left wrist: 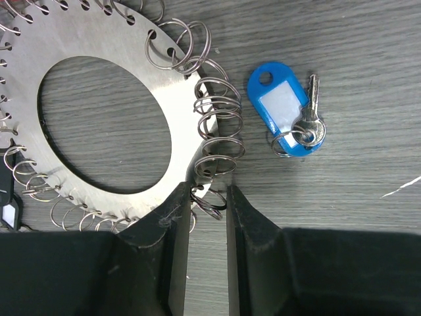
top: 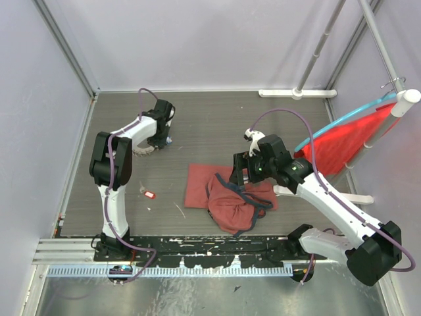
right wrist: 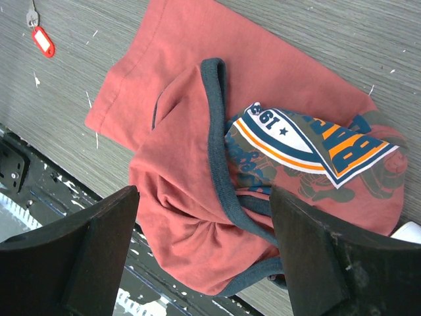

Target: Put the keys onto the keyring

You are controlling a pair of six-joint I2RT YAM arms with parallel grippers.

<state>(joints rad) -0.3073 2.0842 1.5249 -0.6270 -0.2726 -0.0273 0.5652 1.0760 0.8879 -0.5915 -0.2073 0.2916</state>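
The keyring [left wrist: 92, 36] is a flat metal disc with a big hole and many small split rings round its rim; from above it shows as a grey wreath [top: 145, 150]. My left gripper [left wrist: 209, 196] [top: 160, 137] stands over its edge. The jaws are narrowed to either side of one split ring [left wrist: 210, 201], with a sliver of gap on the right. A key on a blue tag [left wrist: 279, 108] lies loose just right of the disc. A red-tagged key [top: 148, 194] [right wrist: 43, 41] lies alone on the table. My right gripper [right wrist: 204, 197] [top: 241, 172] hangs wide open above the red cloth, holding nothing.
A crumpled dark-red shirt with blue trim [right wrist: 191, 224] [top: 227, 194] lies mid-table under the right arm. A black tag [left wrist: 5, 204] peeks in beside the disc. A red cloth hangs on a light-blue hanger from a white rack at the right. A black rail [top: 197, 247] runs along the near edge.
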